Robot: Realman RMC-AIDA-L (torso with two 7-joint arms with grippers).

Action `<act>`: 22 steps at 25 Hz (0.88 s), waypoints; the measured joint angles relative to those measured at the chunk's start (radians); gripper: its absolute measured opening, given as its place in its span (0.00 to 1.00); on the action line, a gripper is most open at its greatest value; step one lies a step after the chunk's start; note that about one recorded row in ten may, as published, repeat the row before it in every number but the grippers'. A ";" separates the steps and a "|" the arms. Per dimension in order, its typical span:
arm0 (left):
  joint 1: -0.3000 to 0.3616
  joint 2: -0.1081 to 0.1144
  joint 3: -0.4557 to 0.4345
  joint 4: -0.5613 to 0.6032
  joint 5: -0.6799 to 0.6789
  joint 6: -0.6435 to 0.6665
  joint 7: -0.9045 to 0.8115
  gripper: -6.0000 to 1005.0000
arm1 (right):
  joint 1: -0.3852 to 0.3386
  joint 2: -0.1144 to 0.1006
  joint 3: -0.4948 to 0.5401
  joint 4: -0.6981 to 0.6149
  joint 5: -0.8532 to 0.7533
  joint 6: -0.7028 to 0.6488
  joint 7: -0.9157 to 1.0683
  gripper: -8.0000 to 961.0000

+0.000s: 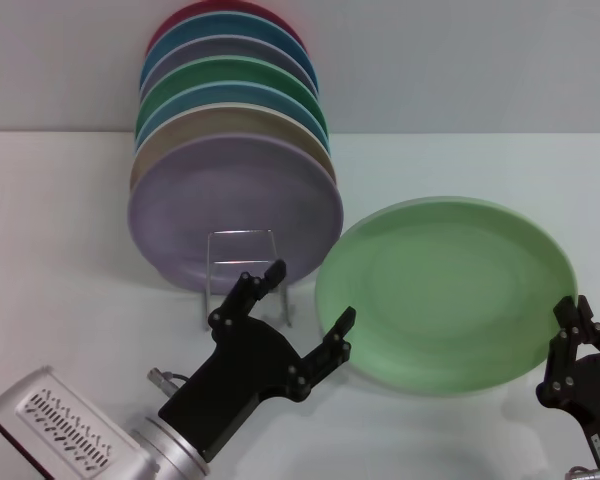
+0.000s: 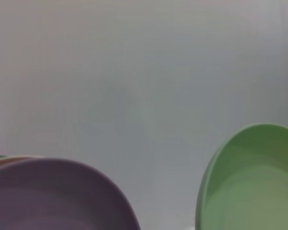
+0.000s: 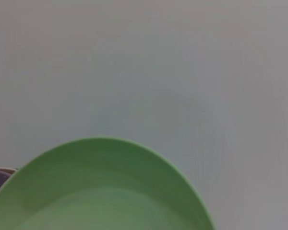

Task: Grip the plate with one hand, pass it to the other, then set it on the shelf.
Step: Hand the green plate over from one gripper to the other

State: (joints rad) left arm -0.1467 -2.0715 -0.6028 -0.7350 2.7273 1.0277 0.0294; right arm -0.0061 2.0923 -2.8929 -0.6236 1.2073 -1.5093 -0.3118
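White desk (image 1: 70,300) fills the head view below a pale grey wall. At upper left of centre, a wire rack (image 1: 242,262) holds a row of upright round plates, the front one lilac (image 1: 235,213), with tan, blue, darker green and red ones stacked behind it.

The round, matte mint-green plate (image 1: 446,281) sits at right of centre, tilted with its face toward the camera, its left edge near the lilac plate. The right black two-fingered gripper (image 1: 578,340), at the lower right corner, is closed on the plate's lower right rim and holds it up.

The left black jointed gripper (image 1: 308,297), on a silver-white vented arm rising from the lower left corner, stands with its fingers spread apart. One fingertip lies just beside the plate's left rim; the other is in front of the wire rack. Whether it touches the plate cannot be told.

The left wrist view shows the lilac plate's rim and the mint plate's edge (image 2: 252,184) apart against the grey wall. The right wrist view shows the mint plate's upper rim (image 3: 101,187) close up.
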 joint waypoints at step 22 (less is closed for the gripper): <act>-0.001 0.001 -0.015 -0.061 -0.012 -0.111 0.006 0.86 | -0.019 0.000 0.000 -0.036 -0.022 -0.010 -0.163 0.03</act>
State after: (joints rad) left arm -0.1482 -2.0703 -0.6182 -0.7958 2.7151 0.9168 0.0354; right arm -0.0246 2.0923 -2.8930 -0.6596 1.1849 -1.5197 -0.4750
